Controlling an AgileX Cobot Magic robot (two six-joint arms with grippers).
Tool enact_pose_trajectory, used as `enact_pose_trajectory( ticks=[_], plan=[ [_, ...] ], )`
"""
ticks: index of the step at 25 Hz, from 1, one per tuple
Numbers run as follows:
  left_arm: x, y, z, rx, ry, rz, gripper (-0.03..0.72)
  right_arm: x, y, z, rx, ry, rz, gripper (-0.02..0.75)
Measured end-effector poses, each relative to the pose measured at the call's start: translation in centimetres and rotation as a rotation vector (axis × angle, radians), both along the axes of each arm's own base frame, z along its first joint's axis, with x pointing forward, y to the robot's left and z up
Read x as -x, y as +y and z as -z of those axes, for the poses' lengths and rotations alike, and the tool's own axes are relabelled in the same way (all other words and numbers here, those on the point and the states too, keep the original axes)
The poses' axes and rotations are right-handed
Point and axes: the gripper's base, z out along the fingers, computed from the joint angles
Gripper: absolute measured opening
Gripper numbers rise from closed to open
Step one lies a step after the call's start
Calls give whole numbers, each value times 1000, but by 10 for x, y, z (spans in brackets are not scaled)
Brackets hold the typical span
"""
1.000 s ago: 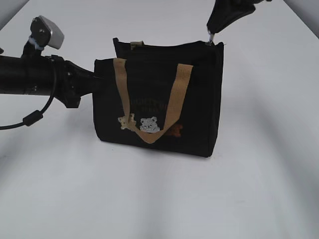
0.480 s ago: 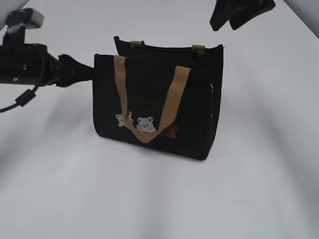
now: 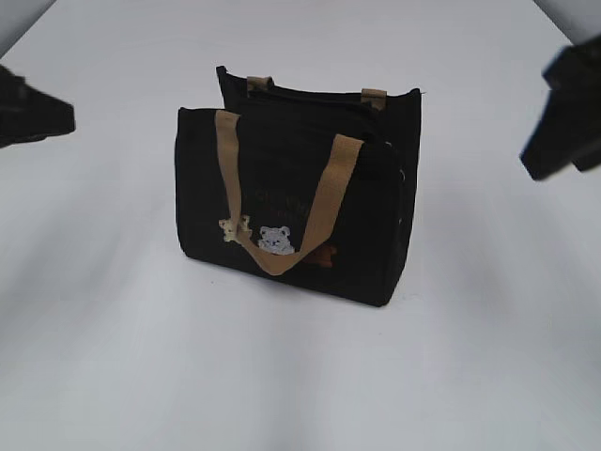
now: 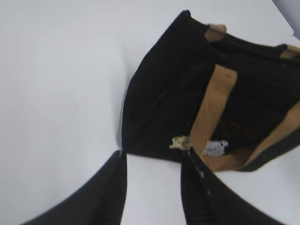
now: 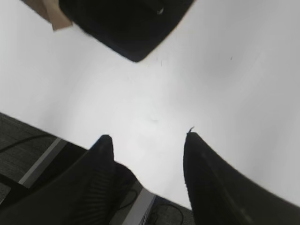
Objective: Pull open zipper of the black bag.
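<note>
Both arms had withdrawn from the black bag (image 3: 291, 188) since the earlier frames: the left gripper (image 4: 154, 154), formerly against the bag's left side, sat at the far left edge of the exterior view, and the right gripper (image 5: 147, 138), formerly at the top right corner, sat at the right edge, each well apart from the bag. Left wrist view showed the left gripper with fingers (image 4: 110, 187) spread and nothing between them, bare table (image 4: 56, 93) beneath and the bag just beyond the fingertips. Right wrist view showed the right gripper likewise spread and empty over the table, one bag corner visible at the top of frame. The bag stood upright near the table's middle, front face toward the camera, a tan handle (image 3: 282, 197) hanging across its bear pictures (image 3: 263, 235). Farther back, the top edges stood parted; the zipper (image 3: 376, 127) itself could not be made out clearly.
</note>
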Motion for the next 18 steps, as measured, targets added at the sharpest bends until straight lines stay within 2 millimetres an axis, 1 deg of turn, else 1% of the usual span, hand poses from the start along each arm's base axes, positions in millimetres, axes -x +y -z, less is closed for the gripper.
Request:
enact_pose_trajectory(
  ticks=[1, 3, 4, 6, 8, 9, 12, 14, 18],
  plan=[
    [15, 2, -2, 7, 1, -6, 295, 18, -5, 4, 6, 2, 1, 382],
    [45, 6, -5, -4, 5, -1, 286, 52, -15, 4, 15, -34, 1, 382],
    [59, 9, -4, -10, 21, -11, 283, 66, -19, 8, 24, -42, 1, 382],
    [93, 16, -13, -21, 2, -30, 275, 96, -28, 11, 33, -100, 4, 382],
    [118, 23, -20, -40, -7, -72, 272, 122, -38, 16, 53, -164, 8, 382],
    [131, 27, -22, -49, -12, -90, 272, 137, -43, 14, 58, -227, 13, 382],
    [165, 40, -21, -145, -23, -142, 271, 160, -54, 25, 92, -330, 28, 382],
    [185, 50, -15, -228, -36, -191, 271, 172, -59, 37, 102, -381, 35, 382],
    [210, 60, -10, -288, -104, -248, 271, 191, -65, 60, 88, -484, 50, 382]
  ],
)
